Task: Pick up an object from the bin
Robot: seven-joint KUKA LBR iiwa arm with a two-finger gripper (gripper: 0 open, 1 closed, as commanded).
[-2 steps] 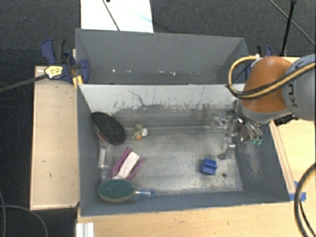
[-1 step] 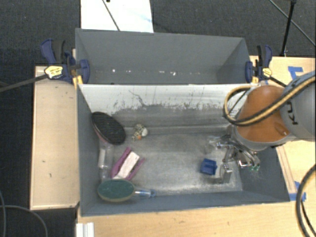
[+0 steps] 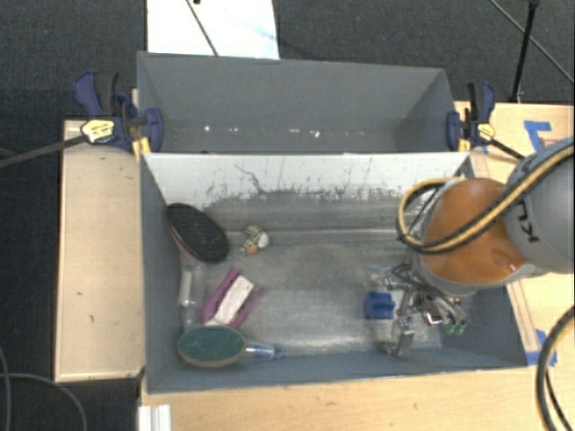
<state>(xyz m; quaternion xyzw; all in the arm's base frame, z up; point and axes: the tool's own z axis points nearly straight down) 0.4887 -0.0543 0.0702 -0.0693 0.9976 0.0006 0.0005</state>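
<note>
My jaws, whose state I cannot tell, sit low in the grey metal bin (image 3: 296, 97) beside a small blue block (image 3: 379, 305); nothing is lifted yet.

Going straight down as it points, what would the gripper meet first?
Probably the bin floor; the gripper hangs just beside a small blue block, which it might graze. Depth is unclear.

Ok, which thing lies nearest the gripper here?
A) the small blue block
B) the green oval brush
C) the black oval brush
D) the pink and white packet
A: the small blue block sits right beside the gripper on the right side of the bin, while the other three lie far off at its left.
</note>
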